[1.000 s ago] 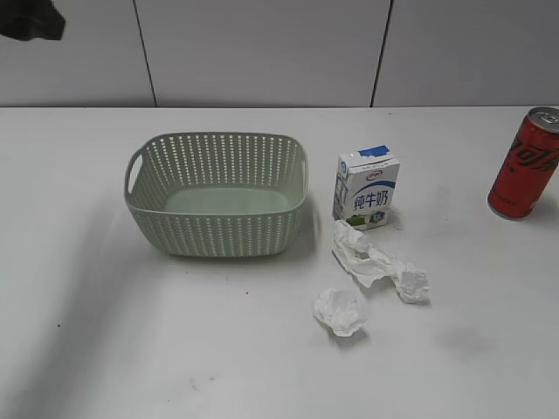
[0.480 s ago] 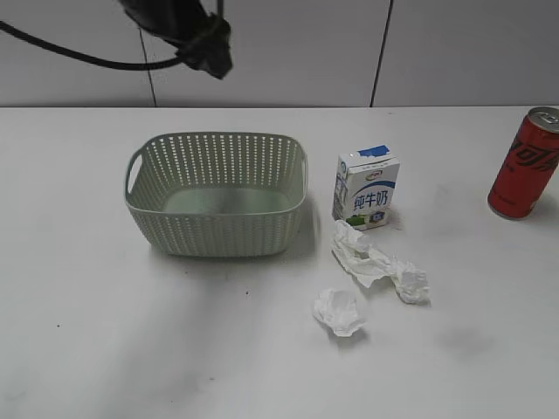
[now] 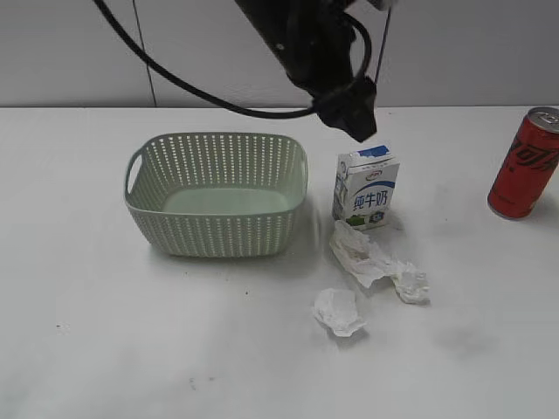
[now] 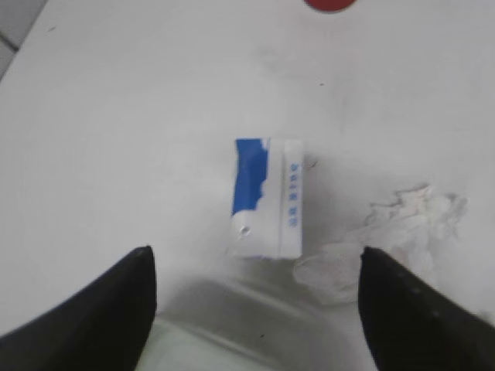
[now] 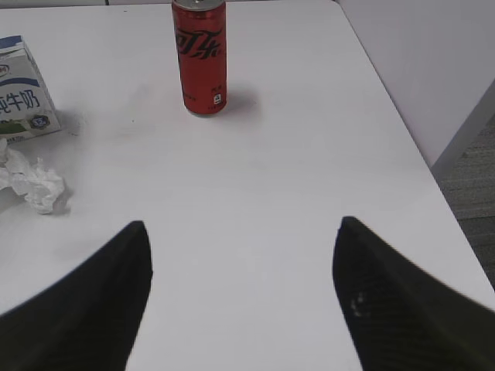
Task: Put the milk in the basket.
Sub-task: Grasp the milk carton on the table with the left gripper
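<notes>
The milk (image 3: 367,190) stands upright on the white table, just right of the basket (image 3: 218,140), which holds nothing. My left gripper (image 3: 349,109) reaches in from the upper left and hovers above and behind the carton, apart from it. In the left wrist view its jaws (image 4: 254,259) are open and empty, with the milk (image 4: 267,201) seen from above between and beyond them and the basket's rim (image 4: 209,344) blurred at the bottom. My right gripper (image 5: 244,228) is open and empty over bare table; the milk (image 5: 23,97) shows at that view's far left.
A red soda can (image 3: 524,166) stands at the far right, also in the right wrist view (image 5: 199,58). Two crumpled tissues (image 3: 376,262) (image 3: 339,312) lie in front of the carton. The table's right edge (image 5: 433,178) drops off beside the right gripper.
My left arm has swung in from the upper left, across above the basket, to above the milk. The milk, basket, can and tissues have not moved.
</notes>
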`<state>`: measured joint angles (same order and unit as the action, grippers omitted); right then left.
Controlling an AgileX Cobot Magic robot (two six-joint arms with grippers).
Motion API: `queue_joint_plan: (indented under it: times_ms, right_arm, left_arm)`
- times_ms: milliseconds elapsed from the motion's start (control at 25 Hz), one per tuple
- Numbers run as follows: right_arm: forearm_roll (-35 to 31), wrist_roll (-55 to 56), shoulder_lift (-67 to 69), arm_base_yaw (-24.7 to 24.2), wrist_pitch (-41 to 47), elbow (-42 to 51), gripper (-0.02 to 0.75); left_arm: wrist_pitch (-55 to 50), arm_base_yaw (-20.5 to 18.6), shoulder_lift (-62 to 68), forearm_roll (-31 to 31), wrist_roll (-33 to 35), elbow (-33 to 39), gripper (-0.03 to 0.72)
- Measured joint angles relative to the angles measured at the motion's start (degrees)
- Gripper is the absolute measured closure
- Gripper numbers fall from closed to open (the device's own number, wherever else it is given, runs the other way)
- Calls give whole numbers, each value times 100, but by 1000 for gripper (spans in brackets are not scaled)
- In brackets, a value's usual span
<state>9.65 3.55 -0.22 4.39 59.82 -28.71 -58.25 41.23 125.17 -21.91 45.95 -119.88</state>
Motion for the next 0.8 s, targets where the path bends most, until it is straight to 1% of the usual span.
queue_joint_plan:
  times_ms: [200, 360, 600, 720, 760, 800]
  right_arm:
    - [0, 0, 0, 0, 0, 0, 155]
    - [0, 0, 0, 0, 0, 0, 155]
    - [0, 0, 0, 0, 0, 0, 155]
    - [0, 0, 0, 0, 0, 0, 155]
    - [0, 0, 0, 0, 0, 0, 155]
    - [0, 0, 0, 0, 0, 0, 155]
  left_arm:
    - [183, 223, 523, -170, 406, -169, 83]
    - [550, 243, 825, -188, 619, -174, 83]
    - [896, 220, 1201, -126, 656, -185, 90]
    - [934, 220, 1274, -108, 658, -192, 131]
    - [941, 216, 1280, -108, 658, -192, 165]
    - [953, 216, 1280, -108, 658, -192, 215]
